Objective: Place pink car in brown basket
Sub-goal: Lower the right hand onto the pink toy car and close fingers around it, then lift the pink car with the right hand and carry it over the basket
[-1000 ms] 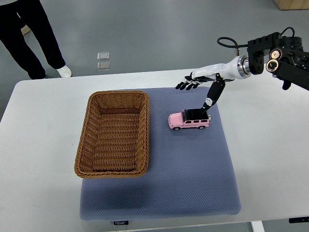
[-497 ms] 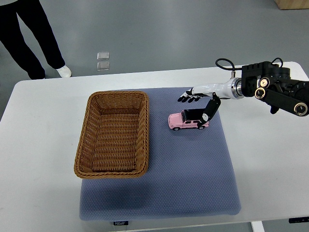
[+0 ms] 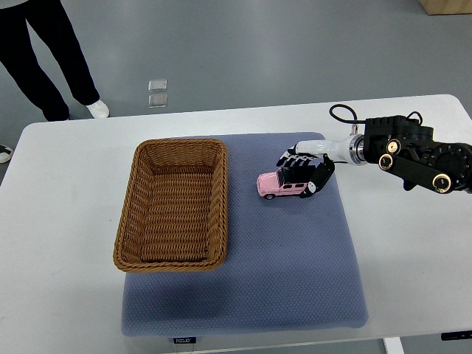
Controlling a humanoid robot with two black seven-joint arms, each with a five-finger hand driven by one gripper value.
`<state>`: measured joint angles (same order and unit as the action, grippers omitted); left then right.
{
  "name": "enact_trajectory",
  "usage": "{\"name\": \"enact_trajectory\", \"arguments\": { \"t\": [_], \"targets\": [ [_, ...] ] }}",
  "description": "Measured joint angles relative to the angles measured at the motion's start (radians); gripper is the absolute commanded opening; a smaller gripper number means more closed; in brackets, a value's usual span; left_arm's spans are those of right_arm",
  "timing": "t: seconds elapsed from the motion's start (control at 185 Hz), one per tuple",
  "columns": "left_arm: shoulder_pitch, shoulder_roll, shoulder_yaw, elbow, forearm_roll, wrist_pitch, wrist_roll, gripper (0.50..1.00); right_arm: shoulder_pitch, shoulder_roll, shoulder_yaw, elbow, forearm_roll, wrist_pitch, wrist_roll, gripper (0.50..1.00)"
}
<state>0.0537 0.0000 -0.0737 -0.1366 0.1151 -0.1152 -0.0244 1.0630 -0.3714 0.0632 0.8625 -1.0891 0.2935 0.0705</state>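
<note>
Pink car [image 3: 287,184] on blue mat [image 3: 295,251], just right of brown basket [image 3: 221,192] | my right hand [image 3: 304,167] over its rear roof, fingers curling onto it, touching | grip not clearly closed

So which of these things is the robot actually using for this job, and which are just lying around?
Part of the job:
- pink car, on the blue mat
- brown basket, nothing in it
- right hand, fingers over the car's roof

Just there:
- blue mat underneath both
- white table
- a person's legs beyond the table
</note>
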Motion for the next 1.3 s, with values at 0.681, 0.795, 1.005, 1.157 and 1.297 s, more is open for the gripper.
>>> {"name": "enact_trajectory", "arguments": {
  "t": [0.681, 0.795, 1.005, 1.157, 1.297],
  "targets": [
    [0.000, 0.000, -0.001, 0.003, -0.001, 0.000, 0.000, 1.000, 0.108, -0.077, 0.001, 0.042, 0.002, 0.010, 0.010, 0.517],
    [0.000, 0.000, 0.000, 0.003, -0.001, 0.000, 0.000, 1.000, 0.142, -0.088, 0.003, 0.066, 0.005, 0.022, 0.011, 0.519],
    [0.000, 0.000, 0.000, -0.004, -0.001, 0.000, 0.000, 1.000, 0.189, -0.029, 0.004, 0.073, 0.052, 0.031, 0.012, 0.511],
    [0.000, 0.000, 0.000, -0.007, -0.001, 0.000, 0.000, 1.000, 0.194, 0.040, 0.004, 0.071, 0.107, 0.021, 0.015, 0.504],
    [0.000, 0.000, 0.000, -0.008, -0.001, 0.000, 0.000, 1.000, 0.198, 0.111, 0.004, 0.066, 0.170, 0.007, 0.024, 0.504]
  ]
}}
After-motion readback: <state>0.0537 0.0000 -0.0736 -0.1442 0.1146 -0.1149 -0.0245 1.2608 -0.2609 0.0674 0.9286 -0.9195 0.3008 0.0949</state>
